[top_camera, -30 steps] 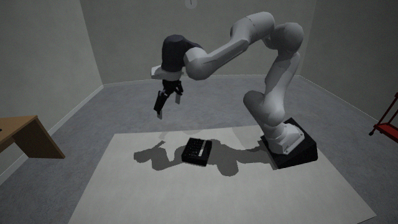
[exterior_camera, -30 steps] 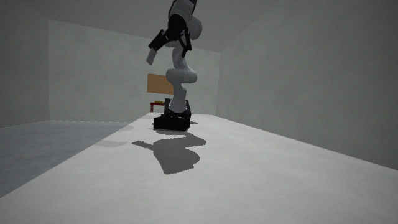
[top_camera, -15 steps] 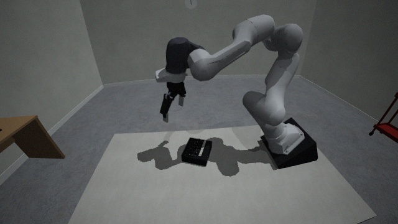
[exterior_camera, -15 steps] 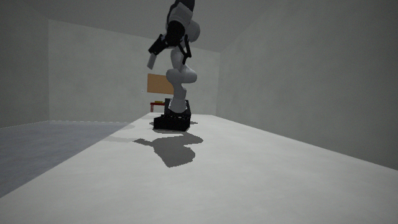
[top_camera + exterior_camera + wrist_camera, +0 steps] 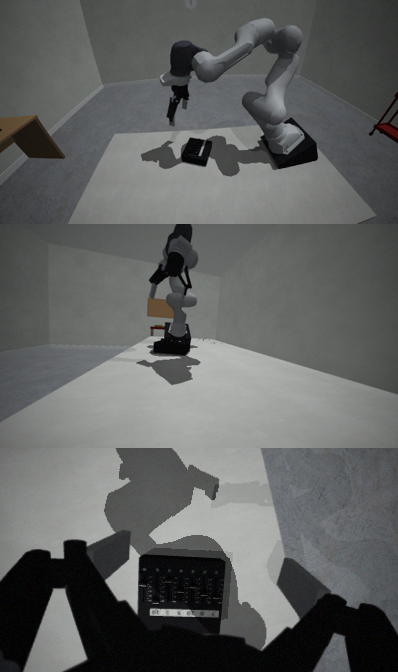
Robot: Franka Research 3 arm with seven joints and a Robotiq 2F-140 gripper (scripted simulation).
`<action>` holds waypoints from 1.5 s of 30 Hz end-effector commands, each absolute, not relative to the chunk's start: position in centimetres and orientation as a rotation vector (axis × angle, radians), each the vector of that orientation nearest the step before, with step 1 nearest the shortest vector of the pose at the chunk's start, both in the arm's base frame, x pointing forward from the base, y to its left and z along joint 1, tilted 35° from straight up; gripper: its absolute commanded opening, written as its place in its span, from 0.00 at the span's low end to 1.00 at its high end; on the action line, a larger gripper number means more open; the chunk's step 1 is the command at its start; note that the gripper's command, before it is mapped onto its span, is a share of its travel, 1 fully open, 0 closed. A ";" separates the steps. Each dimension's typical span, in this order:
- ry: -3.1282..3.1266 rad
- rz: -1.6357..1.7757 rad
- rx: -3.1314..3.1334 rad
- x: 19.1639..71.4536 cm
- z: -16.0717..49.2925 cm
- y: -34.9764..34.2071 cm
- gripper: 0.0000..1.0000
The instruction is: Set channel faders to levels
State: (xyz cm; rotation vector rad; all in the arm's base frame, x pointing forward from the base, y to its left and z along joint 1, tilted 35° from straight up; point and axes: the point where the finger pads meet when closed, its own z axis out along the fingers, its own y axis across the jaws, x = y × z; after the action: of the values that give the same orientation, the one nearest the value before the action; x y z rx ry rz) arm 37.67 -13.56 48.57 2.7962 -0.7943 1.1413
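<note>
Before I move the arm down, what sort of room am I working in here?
Probably a bare test room or lab: plain grey walls, a robot arm on a black pedestal, a wooden desk and a red cart at the edges.

Smooth, rounded pale-grey arm (image 5: 273, 84) links, dark charcoal wrist housing (image 5: 181, 57), black claw (image 5: 177, 107) with grey fingertips, black base block (image 5: 306, 152).
</note>
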 end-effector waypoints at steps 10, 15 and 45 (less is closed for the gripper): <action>-0.737 1.125 2.800 37.5 48.3 -13.6 1.00; -0.578 1.070 2.861 36.7 45.5 -12.6 1.00; -0.089 0.934 2.992 34.4 37.8 -8.4 1.00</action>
State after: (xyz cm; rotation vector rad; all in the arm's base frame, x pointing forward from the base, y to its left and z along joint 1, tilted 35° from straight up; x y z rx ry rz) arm 34.48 -8.33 37.85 2.9961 -0.1130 0.9384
